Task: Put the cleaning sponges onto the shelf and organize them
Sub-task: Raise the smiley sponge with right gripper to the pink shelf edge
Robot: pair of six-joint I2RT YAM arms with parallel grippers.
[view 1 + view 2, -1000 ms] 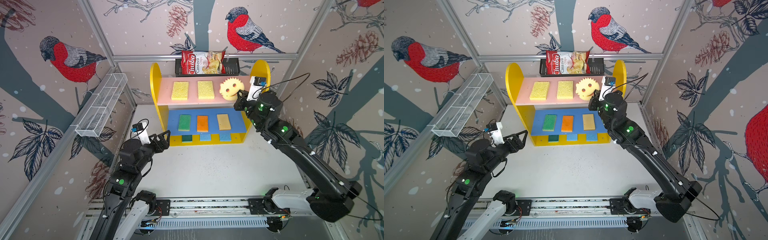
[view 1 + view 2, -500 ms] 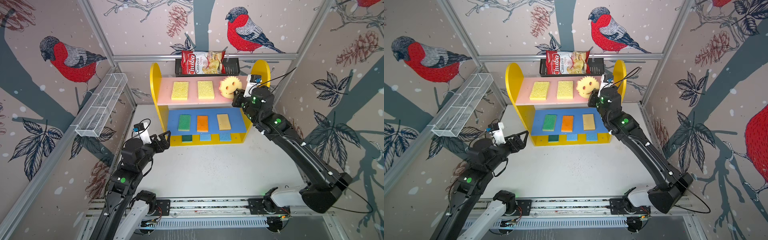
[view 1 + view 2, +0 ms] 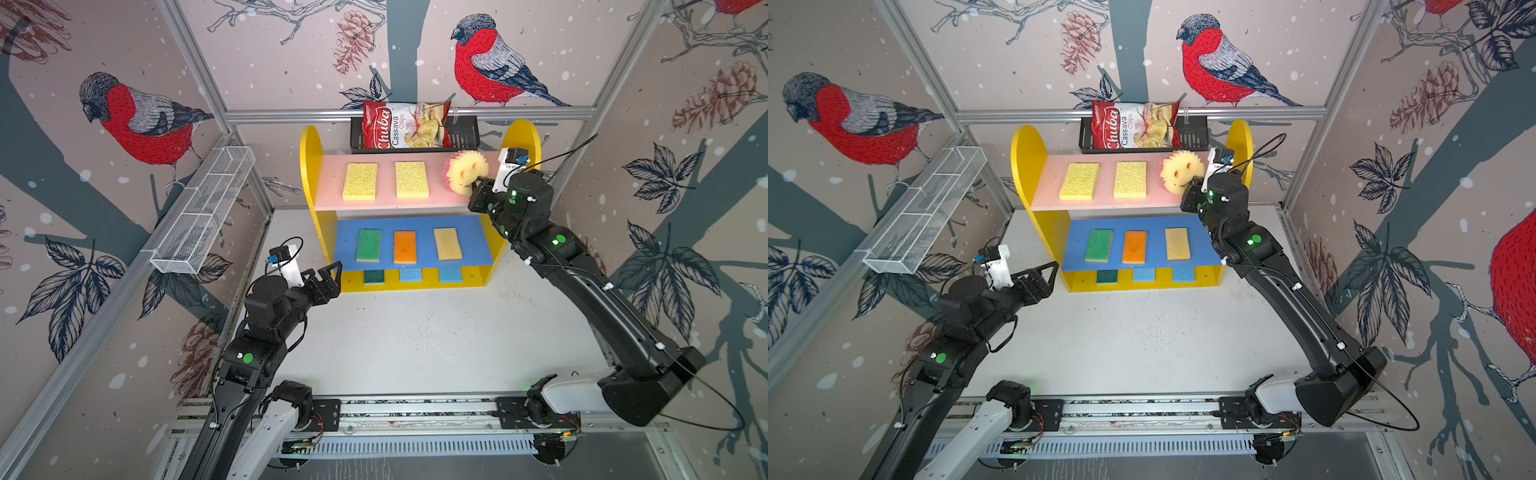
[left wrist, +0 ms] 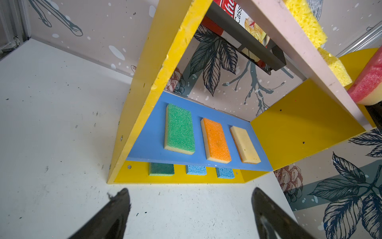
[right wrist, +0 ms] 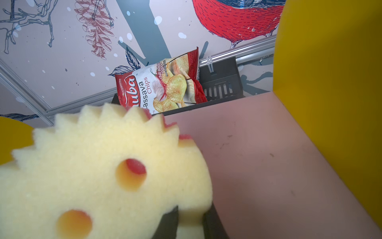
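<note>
Over the shelf (image 3: 309, 174), the right gripper (image 3: 478, 192) had shifted slightly since a second earlier, its fingers clamped on the rim of the round smiley sponge (image 3: 464, 171), which was tilted at the top board's right end. The left gripper (image 4: 190, 194) hovered in front of the shelf's left side, fingers wide apart. Eight rectangular sponges (image 3: 360, 181) lay flat across its three boards.

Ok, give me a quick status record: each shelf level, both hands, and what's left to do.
top board: two yellow sponges, flat; smiley sponge held at right end
middle board: green sponge, orange sponge, tan sponge
base: dark green sponge, two light blue sponges
right hand: shut on smiley sponge, tilted at top board's right end
left hand: open, empty, before the shelf
remaining: set smiley sponge down
</note>
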